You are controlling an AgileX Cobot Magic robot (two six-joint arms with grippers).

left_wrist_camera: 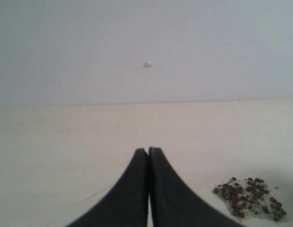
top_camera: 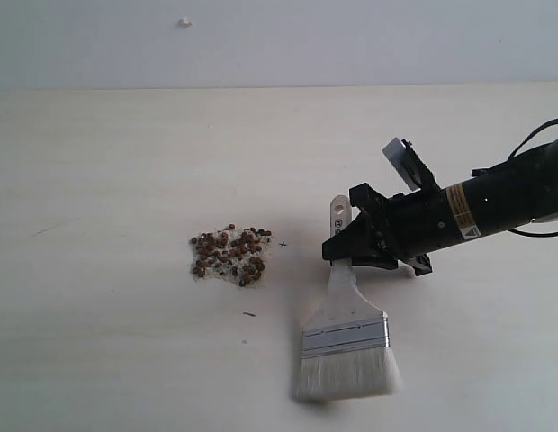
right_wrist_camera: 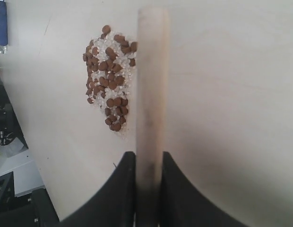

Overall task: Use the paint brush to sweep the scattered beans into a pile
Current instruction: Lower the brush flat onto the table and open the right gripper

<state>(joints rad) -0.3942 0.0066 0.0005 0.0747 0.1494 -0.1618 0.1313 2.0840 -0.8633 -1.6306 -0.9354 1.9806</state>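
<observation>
The beans lie gathered in one compact pile (top_camera: pixel 229 256) of reddish-brown beans and pale grit left of the table's middle; the pile (right_wrist_camera: pixel 108 80) also shows in the right wrist view and at the edge of the left wrist view (left_wrist_camera: pixel 250 197). The paint brush (top_camera: pixel 346 337) has a whitish handle, silver ferrule and white bristles that touch the table to the pile's right. My right gripper (top_camera: pixel 337 247) is shut on the brush handle (right_wrist_camera: pixel 150 94) near its holed end. My left gripper (left_wrist_camera: pixel 149 151) is shut and empty, off to the pile's left.
A pale wooden table (top_camera: pixel 99 180) spreads in all directions under a plain white wall with a small bump (top_camera: pixel 185 22). A thin dark sliver (top_camera: pixel 250 314) lies below the pile. Dark equipment (right_wrist_camera: pixel 9 189) sits past the table edge in the right wrist view.
</observation>
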